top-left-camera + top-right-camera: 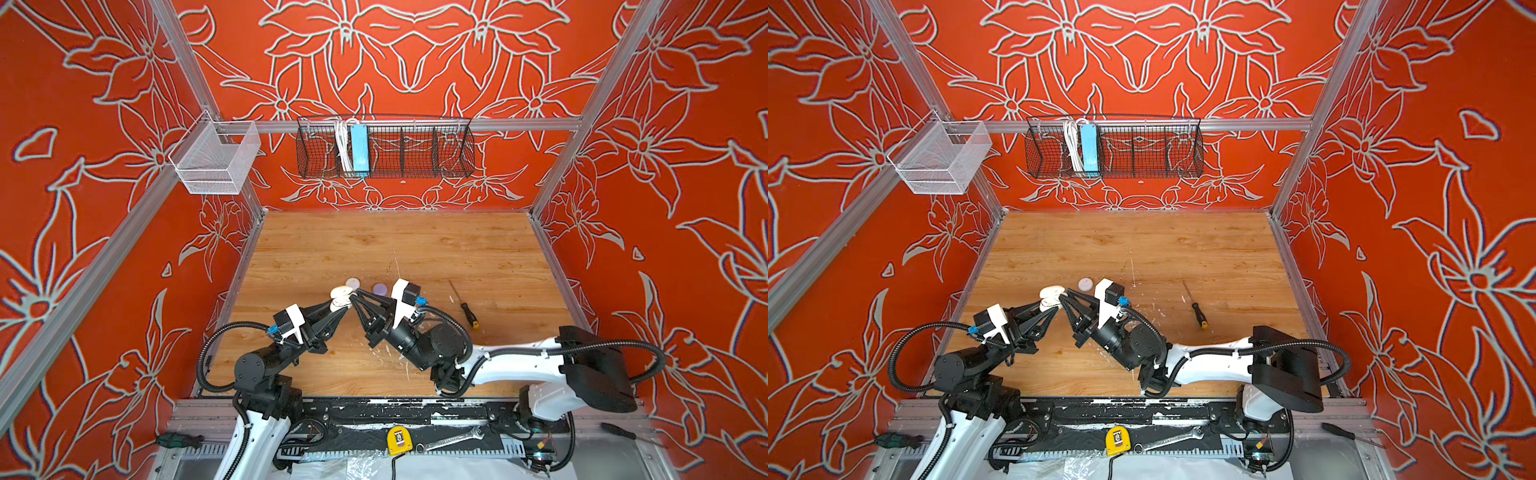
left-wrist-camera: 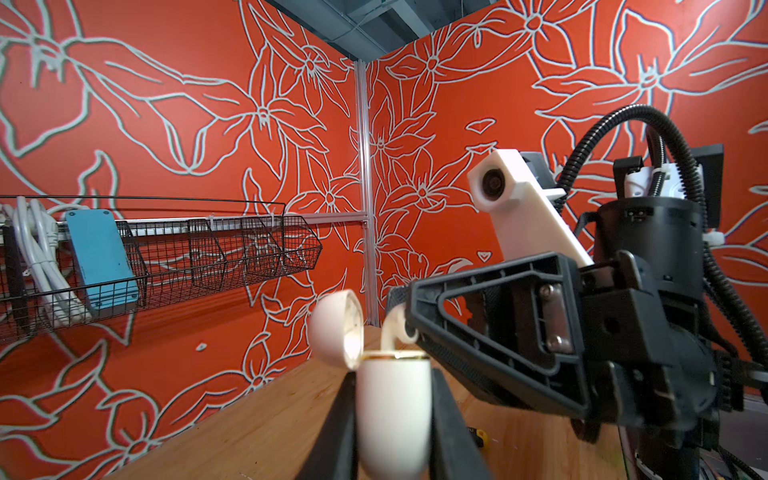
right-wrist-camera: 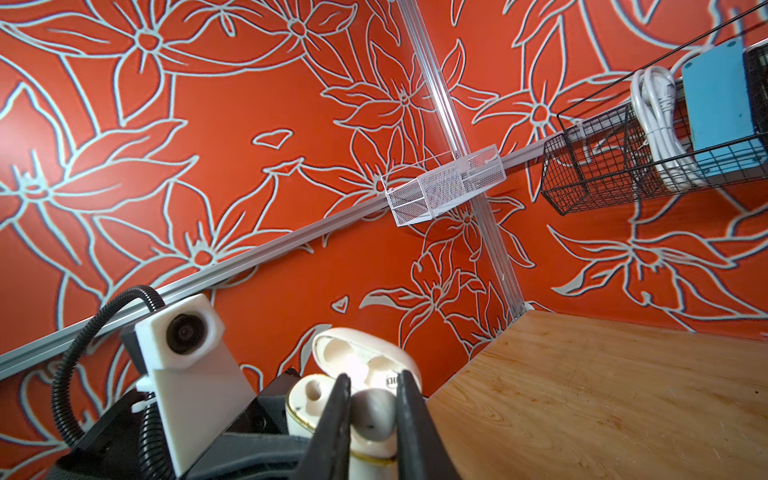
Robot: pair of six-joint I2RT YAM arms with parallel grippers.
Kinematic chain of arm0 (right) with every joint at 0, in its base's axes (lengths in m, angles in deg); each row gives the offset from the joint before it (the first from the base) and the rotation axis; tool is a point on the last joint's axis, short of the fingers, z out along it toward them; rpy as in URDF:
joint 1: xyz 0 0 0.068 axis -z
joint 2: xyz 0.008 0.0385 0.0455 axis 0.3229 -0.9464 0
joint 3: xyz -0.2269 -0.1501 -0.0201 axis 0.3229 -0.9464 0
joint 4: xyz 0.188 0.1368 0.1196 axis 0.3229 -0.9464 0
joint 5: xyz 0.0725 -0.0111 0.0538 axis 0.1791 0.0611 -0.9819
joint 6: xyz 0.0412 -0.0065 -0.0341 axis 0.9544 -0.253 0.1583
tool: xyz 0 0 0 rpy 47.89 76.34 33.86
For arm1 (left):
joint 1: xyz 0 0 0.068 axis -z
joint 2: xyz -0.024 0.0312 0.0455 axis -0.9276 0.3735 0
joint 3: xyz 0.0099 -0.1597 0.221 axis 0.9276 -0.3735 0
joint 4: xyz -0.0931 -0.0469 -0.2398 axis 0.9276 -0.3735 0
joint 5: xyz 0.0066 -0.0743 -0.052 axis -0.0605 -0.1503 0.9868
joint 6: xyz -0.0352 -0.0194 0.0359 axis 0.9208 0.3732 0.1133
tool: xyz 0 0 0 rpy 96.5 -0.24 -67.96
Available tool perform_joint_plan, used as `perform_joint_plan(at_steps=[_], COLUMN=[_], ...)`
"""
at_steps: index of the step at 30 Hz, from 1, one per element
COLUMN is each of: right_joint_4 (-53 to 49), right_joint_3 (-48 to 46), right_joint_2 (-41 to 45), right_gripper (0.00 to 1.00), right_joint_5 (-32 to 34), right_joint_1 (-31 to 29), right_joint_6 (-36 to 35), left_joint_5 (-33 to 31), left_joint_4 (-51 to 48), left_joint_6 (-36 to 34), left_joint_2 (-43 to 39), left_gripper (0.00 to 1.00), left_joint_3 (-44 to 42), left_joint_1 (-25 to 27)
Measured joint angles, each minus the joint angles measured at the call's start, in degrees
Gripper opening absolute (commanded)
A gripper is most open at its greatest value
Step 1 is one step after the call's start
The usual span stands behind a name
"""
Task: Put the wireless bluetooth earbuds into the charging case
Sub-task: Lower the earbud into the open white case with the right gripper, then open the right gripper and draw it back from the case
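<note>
In both top views my two grippers meet above the left middle of the wooden table. My left gripper is shut on the cream charging case and holds it upright, its lid hinged open. My right gripper is shut on a white earbud. The earbud sits right over the case's rim, its stem pointing down into the opening. One socket of the case shows empty beside it. The case appears cream between both gripper tips; the earbud is too small to make out there.
A closed white round case and a lavender one lie on the table just behind the grippers. A yellow-handled screwdriver lies to the right. A black wire basket and a white mesh basket hang on the walls.
</note>
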Motion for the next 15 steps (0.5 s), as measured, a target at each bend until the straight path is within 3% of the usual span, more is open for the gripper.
perform_joint_plan(at_steps=[15], right_joint_4=[-5.29], right_joint_3=[-1.27], right_joint_2=[3.45], right_gripper=[0.06], right_joint_5=[-2.73], right_joint_1=[-0.94], right_joint_6=[3.45], left_joint_5=[2.14], left_joint_4=[6.54], left_joint_6=[-6.64], left_joint_2=[0.39], left_gripper=[0.0], left_joint_3=[-1.73], left_joint_1=[0.57])
